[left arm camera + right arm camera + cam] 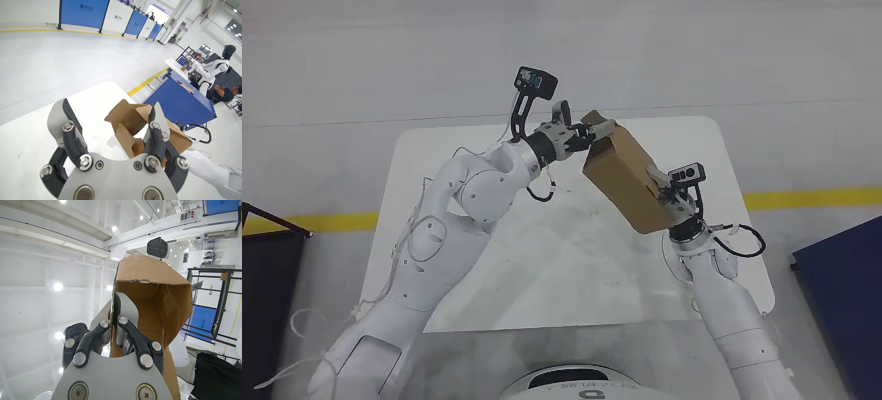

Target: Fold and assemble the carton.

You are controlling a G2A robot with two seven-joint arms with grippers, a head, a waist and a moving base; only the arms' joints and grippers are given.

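Top view: upraised right end effector (661, 189) pinches tilted carton (622, 176)

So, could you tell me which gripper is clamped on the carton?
The right gripper: its fingers pinch one wall of the carton. The left gripper stands open by the end flaps.

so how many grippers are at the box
2. The left gripper is open at the flaps of the box; the right gripper clamps a wall at its open end.

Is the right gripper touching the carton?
Touching. The right wrist view shows the right gripper with its jaws clamped on the carton wall.
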